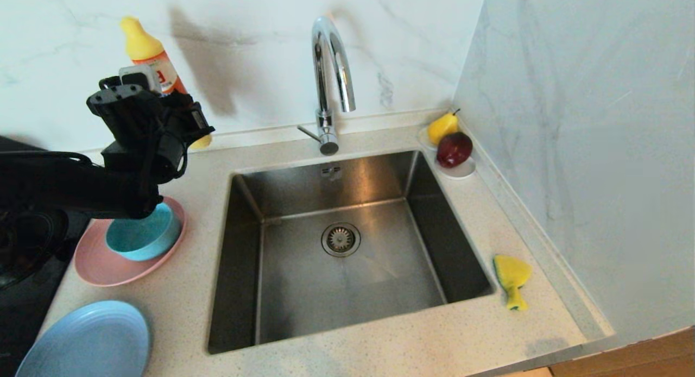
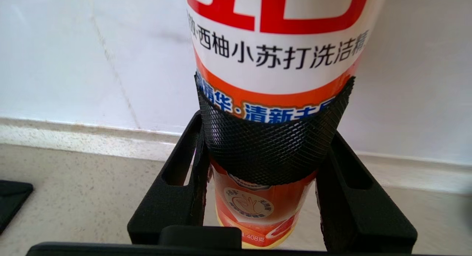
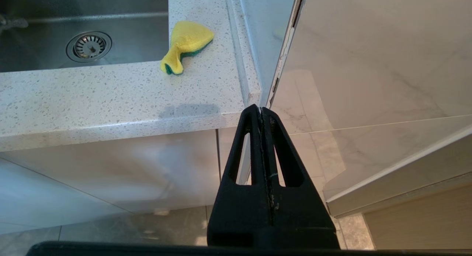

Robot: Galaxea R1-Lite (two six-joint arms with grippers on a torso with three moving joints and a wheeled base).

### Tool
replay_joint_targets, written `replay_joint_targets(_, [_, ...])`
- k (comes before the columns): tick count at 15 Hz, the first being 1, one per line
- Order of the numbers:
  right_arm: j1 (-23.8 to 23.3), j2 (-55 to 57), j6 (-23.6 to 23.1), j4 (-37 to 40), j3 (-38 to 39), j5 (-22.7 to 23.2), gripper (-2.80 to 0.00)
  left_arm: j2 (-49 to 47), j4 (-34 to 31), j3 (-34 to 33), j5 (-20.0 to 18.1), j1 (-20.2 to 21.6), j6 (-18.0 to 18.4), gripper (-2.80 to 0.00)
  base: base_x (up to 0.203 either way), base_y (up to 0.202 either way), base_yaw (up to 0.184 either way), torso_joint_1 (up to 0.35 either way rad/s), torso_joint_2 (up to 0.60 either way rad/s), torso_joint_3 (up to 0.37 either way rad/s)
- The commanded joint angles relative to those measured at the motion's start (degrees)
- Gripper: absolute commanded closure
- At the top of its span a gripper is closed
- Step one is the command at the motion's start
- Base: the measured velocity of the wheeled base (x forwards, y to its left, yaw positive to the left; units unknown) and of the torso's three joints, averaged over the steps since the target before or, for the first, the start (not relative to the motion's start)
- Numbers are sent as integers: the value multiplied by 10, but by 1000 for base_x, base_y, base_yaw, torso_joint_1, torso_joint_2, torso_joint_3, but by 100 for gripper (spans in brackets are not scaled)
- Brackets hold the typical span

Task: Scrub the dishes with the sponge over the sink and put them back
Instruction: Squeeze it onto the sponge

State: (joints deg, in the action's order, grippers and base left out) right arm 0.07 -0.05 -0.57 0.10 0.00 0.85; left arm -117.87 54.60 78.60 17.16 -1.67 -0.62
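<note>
At the far left of the counter, my left gripper [image 2: 263, 152] clasped the detergent bottle [image 2: 276, 56] for soaping, while my right gripper [image 3: 264, 119] hung clenched, idle, near the sponge [image 3: 186, 45].

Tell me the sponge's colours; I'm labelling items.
Yellow with a green layer, clearest in the right wrist view: sponge.

Brushed steel sink [image 1: 282, 290], speckled stone counter [image 1: 179, 306]
</note>
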Motion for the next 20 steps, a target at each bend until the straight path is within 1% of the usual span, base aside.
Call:
replay_joint_targets(1, [0, 0, 0, 0, 0, 0, 0, 67, -17, -23, 7, -16, -1, 0, 0, 0, 0, 0, 0, 0])
replay_joint_targets(3, [0, 0, 0, 0, 0, 0, 0, 102, -23, -45, 24, -30, 0, 0, 0, 0, 0, 0, 0, 0])
replay_joint_targets(6, [0, 0, 0, 0, 0, 0, 0, 175, -52, -72, 31, -53, 8, 0, 0, 0, 0, 0, 0, 0])
replay_joint_targets(10, [0, 0, 0, 0, 0, 0, 0, 295, -165, -87, 31, -97, 18, 0, 0, 0, 0, 0, 0, 0])
replay_joint_targets(12, [0, 0, 0, 0, 0, 0, 0, 350, -225, -87, 31, -132, 40, 0, 0, 0, 0, 0, 0, 0])
replay_joint_targets(14, [0, 0, 0, 0, 0, 0, 0, 389, -275, -83, 31, -177, 83, 0, 0, 0, 0, 0, 0, 0])
replay_joint_targets(17, [0, 0, 0, 0, 0, 0, 0, 426, -342, -82, 31, -222, 135, 0, 0, 0, 0, 0, 0, 0])
replay_joint_targets(19, [0, 0, 0, 0, 0, 0, 0, 435, -379, -71, 30, -242, 154, 0, 0, 0, 0, 0, 0, 0])
replay_joint_targets(20, [0, 0, 0, 0, 0, 0, 0, 435, -387, -60, 30, -254, 157, 0, 0, 0, 0, 0, 0, 0])
